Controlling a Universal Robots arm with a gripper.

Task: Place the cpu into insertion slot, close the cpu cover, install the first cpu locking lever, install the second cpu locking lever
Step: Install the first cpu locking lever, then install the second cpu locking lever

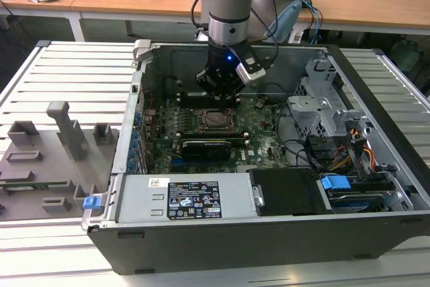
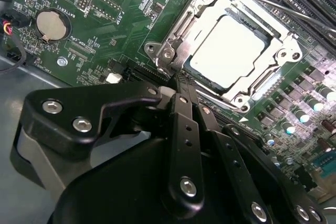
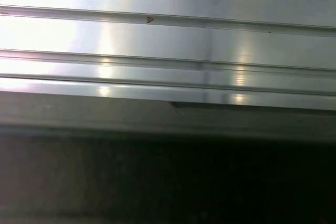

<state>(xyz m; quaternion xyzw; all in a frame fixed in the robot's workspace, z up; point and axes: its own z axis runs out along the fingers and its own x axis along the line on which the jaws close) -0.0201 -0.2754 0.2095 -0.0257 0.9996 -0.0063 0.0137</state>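
End effector (image 2: 178, 85) sits closest in the second wrist view, fingers pinched together with nothing between them, tips right at the near corner of the cpu cover (image 2: 178, 30). Just beyond, the cpu (image 2: 231, 51) is already seated in the insertion slot (image 2: 273, 38), cover frame down around it, on the green motherboard (image 2: 105, 3).
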